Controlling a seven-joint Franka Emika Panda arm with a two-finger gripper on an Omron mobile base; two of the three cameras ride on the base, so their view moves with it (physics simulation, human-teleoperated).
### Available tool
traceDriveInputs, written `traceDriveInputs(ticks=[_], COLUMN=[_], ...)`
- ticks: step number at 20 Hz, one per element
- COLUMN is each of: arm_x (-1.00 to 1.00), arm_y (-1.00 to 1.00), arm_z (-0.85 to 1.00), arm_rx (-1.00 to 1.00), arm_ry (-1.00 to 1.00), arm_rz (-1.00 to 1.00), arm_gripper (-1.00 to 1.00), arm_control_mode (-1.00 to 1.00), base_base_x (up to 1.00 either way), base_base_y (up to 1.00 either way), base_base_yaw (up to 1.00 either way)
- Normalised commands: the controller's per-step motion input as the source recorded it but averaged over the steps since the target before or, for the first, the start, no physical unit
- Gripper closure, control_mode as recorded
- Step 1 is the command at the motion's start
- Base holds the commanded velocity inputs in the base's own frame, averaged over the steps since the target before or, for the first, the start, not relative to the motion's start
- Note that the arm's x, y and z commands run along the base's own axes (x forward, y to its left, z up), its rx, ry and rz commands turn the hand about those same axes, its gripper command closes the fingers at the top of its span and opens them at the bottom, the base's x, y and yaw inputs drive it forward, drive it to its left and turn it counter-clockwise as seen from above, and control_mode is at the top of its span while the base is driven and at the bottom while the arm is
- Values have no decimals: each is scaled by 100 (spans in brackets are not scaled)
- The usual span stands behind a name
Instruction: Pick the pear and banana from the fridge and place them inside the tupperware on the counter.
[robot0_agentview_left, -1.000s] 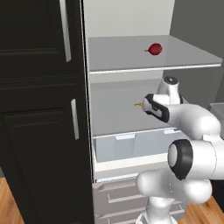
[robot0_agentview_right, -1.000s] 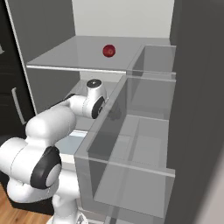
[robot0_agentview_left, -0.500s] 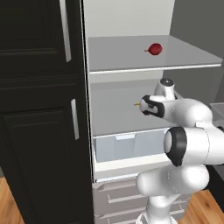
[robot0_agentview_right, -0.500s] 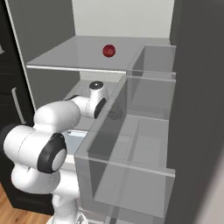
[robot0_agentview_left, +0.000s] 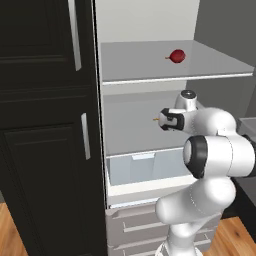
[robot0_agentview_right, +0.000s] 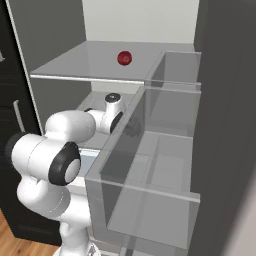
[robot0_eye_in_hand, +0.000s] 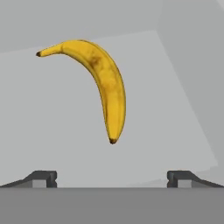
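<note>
Around the gripper, fridge (robot0_agentview_left: 150, 95): open; the arm reaches in over the middle shelf, below the top glass shelf.
Above the gripper, pear (robot0_agentview_left: 176, 55): lies on the top shelf, well apart, untouched.
Ahead of the gripper, banana (robot0_eye_in_hand: 98, 76): lies flat on the middle shelf, just beyond the fingertips, its dark lower tip nearest, stem end pointing away to one side.
Gripper (robot0_eye_in_hand: 112, 178): spread wide, holding nothing.
Step in hand: likely closing in on the banana first.
Doing it well: advance until the curved body sits between the fingers, square them across its thick middle, not the tapering tip, then close gently.
</note>
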Motion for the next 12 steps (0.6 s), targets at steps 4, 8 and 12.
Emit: traceDriveInputs(ticks=[4,8,12], arm_x=[25,27,21], arm_y=[-3,-3,-1], arm_z=[-7,-5,-10], arm_rx=[0,0,0], arm_ry=[0,0,0], arm_rz=[0,0,0], arm_gripper=[-100,-100,-100], arm_control_mode=[-100,-100,-100], base_base_x=[0,0,0], base_base_y=[0,0,0], base_base_yaw=[0,0,0])
